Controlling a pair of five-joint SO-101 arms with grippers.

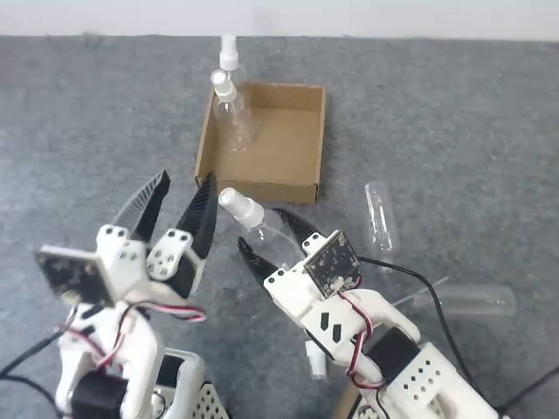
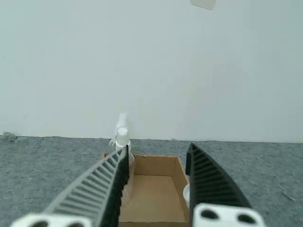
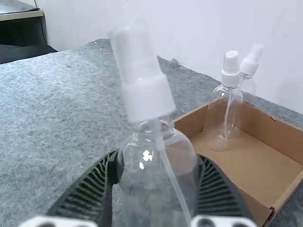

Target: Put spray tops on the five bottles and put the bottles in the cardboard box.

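My right gripper (image 1: 272,240) (image 3: 155,198) is shut on a clear bottle (image 1: 266,229) (image 3: 156,163), which is tilted toward the cardboard box (image 1: 266,144) (image 3: 246,156). A white spray top (image 1: 238,205) (image 3: 142,90) sits on that bottle. My left gripper (image 1: 179,202) (image 2: 158,189) is open and holds nothing, just left of the held bottle and short of the box's near wall. A capped bottle (image 1: 232,113) (image 3: 226,104) (image 2: 122,138) stands in the box's far left corner. A second capped bottle (image 1: 229,54) (image 3: 249,66) stands right behind it; I cannot tell whether it is inside the box.
Two clear bottles without tops lie on the grey mat to the right, one (image 1: 381,215) near the box, one (image 1: 467,298) farther right. A loose white spray top (image 1: 316,358) lies beside the right arm's base. Cables trail from both arms.
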